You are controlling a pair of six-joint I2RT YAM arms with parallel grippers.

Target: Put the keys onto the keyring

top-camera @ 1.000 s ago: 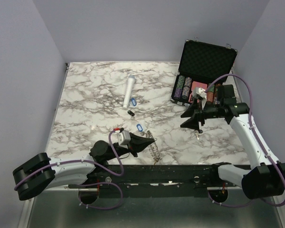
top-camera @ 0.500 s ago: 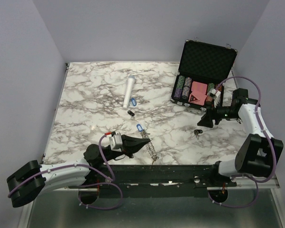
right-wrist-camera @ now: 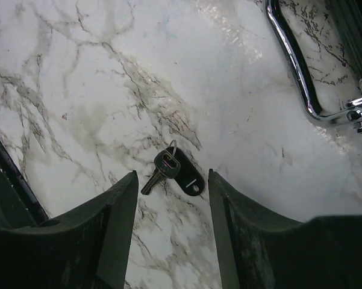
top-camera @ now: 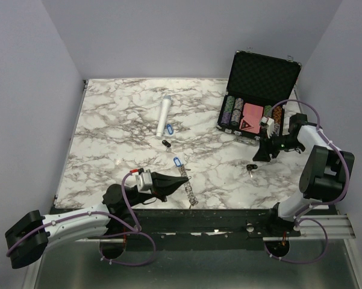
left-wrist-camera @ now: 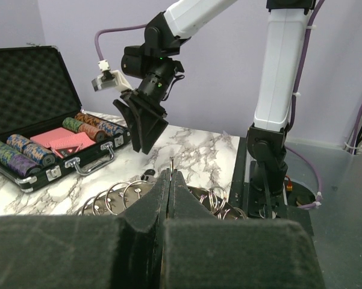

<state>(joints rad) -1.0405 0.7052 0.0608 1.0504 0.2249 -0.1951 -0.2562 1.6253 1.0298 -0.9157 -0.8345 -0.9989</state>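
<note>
My left gripper point(top-camera: 170, 182) is shut on the thin edge of the keyring point(top-camera: 187, 188), a grey metal piece carrying several wire rings point(left-wrist-camera: 121, 191), near the table's front edge. The pinched edge pokes up between the fingertips point(left-wrist-camera: 170, 164). A key with a black tag point(right-wrist-camera: 179, 170) lies flat on the marble, and my right gripper point(right-wrist-camera: 171, 176) hovers open right above it, a finger on each side. That key point(top-camera: 250, 169) lies just below the right gripper point(top-camera: 262, 155). Further keys lie mid-table: one blue-tagged point(top-camera: 177, 162), another blue-tagged point(top-camera: 169, 127), one black point(top-camera: 165, 142).
An open black case point(top-camera: 262, 75) with poker chips and red cards stands at the back right; its chrome handle point(right-wrist-camera: 298, 72) is close to the right gripper. A white cylinder point(top-camera: 164, 115) lies mid-table. The table's front rail point(top-camera: 217, 218) runs just in front of the left gripper.
The right arm has folded back to the right, its gripper now over the black-tagged key with jaws slightly narrower. The left gripper with the keyring has drifted a little left and nearer.
</note>
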